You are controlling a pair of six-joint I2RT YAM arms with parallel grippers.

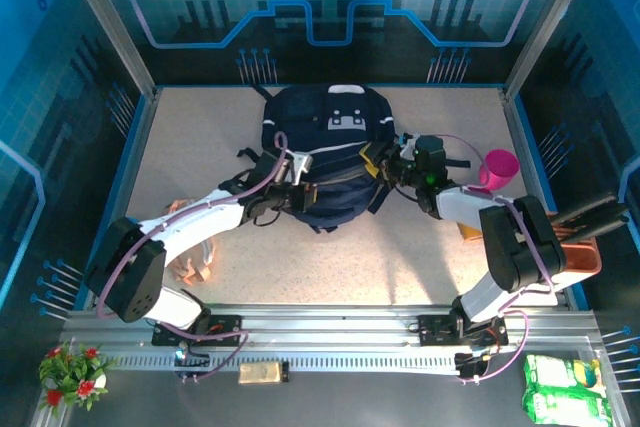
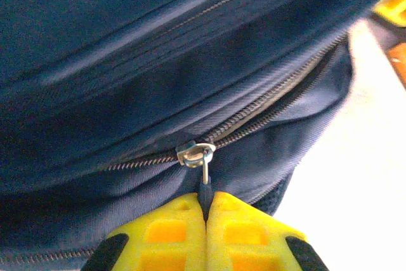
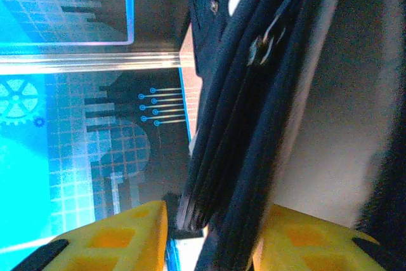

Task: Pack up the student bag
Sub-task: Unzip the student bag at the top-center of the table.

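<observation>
The student bag [image 1: 325, 142], dark navy with grey-white patches, lies in the middle of the table. My left gripper [image 1: 298, 187] is at the bag's near left side. In the left wrist view it [image 2: 207, 211] is shut on the dark pull tab hanging from the silver zipper slider [image 2: 195, 154]. The zipper is closed left of the slider and parted to its right. My right gripper [image 1: 382, 164] is at the bag's right side. In the right wrist view its yellow fingers stand apart [image 3: 209, 233] with dark folds of the bag [image 3: 254, 93] running between them, and a small gap shows beside the left finger.
A pink cup [image 1: 497, 169] stands right of the bag, near the right arm. An orange-brown holder [image 1: 580, 252] sits at the right edge. A pale pinkish object [image 1: 190, 267] lies by the left arm. The enclosure walls surround the table.
</observation>
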